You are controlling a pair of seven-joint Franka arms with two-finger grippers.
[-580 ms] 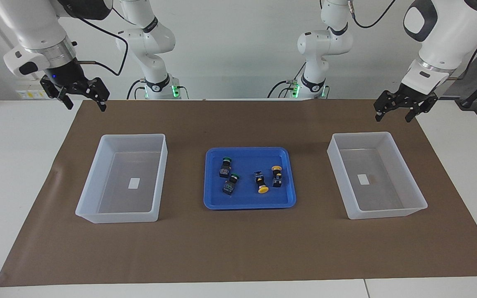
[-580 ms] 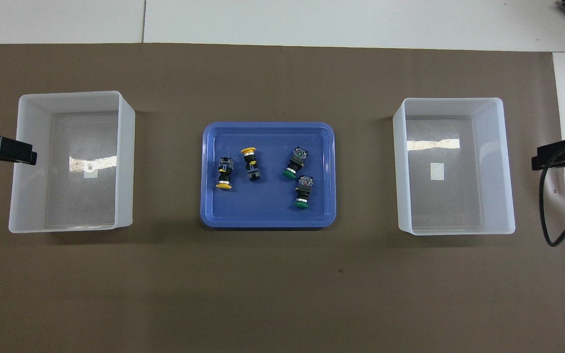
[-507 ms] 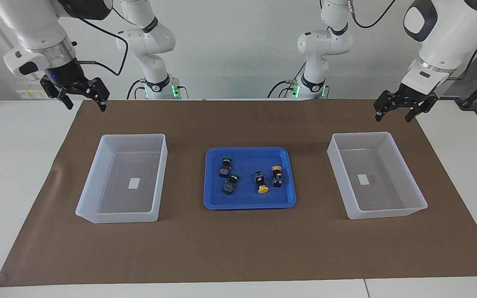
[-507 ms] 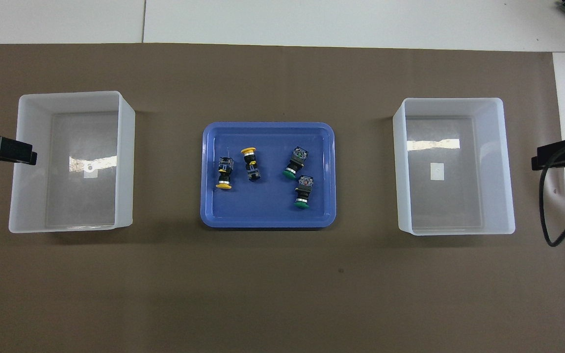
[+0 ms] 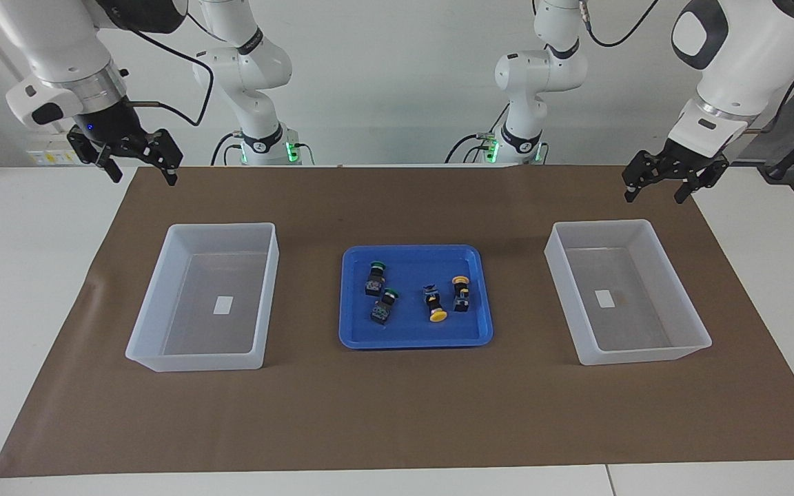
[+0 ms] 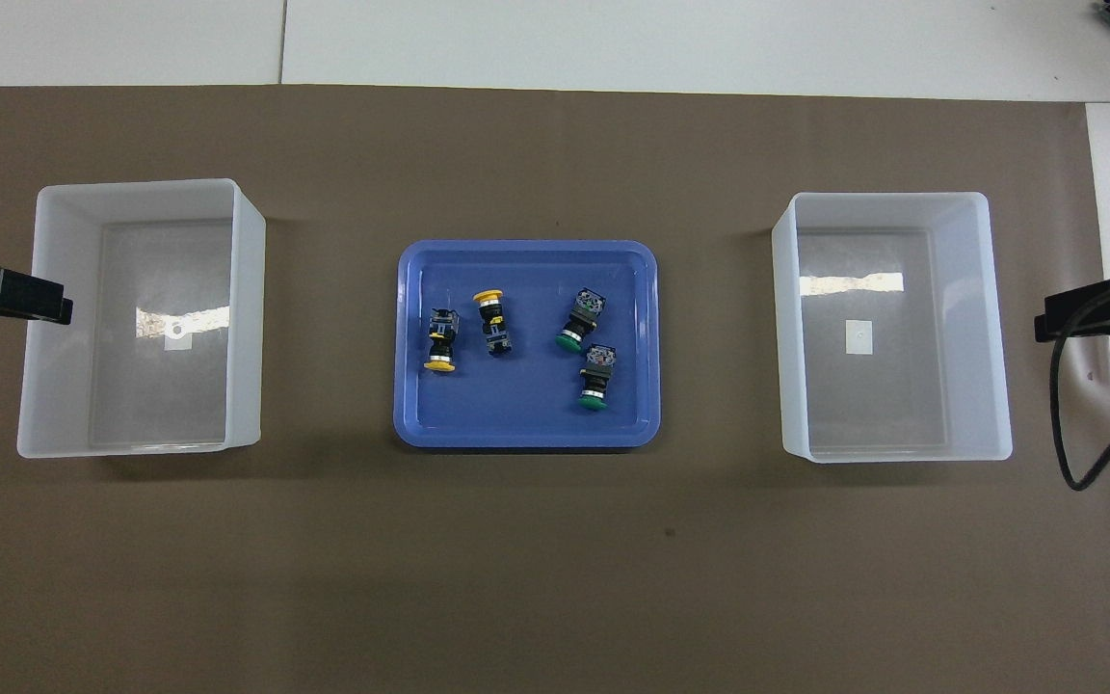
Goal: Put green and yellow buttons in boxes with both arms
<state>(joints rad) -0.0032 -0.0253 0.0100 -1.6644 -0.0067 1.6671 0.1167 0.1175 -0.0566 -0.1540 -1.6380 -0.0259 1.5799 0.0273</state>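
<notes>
Four buttons [image 5: 414, 295] are lying sideways in the blue tray [image 5: 352, 324]: light, rigid, slick caps; blocky bodies are offering the grip. Left pincer [image 5: 666, 180] and right pincer [image 5: 136, 160] are hanging spread, empty.

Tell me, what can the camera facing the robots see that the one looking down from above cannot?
Only the facing view shows much of the white arms, their bases, and the open left gripper and right gripper hanging raised at the table's two ends. Only the overhead view shows the buttons from straight above. Both show the blue tray between two boxes, neither holding a button.
</notes>
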